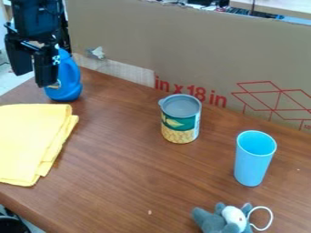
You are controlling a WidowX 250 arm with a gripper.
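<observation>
Grey plush toy (213, 222), soft, white cord looping, lying at the tabletop's near side. Light-blue cup (252, 161), smooth, tapering, standing toward the right edge. Ribbed-lidded? Grey plush toy (213, 222), fuzzy, white cord looping beside it, is lying at the tabletop's near side. Smooth light-blue cup (250, 166), tapering downward, is standing toward the right edge. Cylindrical can (180, 123), labelled green and yellow, is standing mid-tabletop. Folded yellow cloth (33, 141) is covering the left side. Blue bottle (71, 82), rounded, is standing near the far left corner; the black gripper (34, 76), fingers parted wide, is partly blocking it. Cardboard (200, 50) is rising behind the far edge.
</observation>
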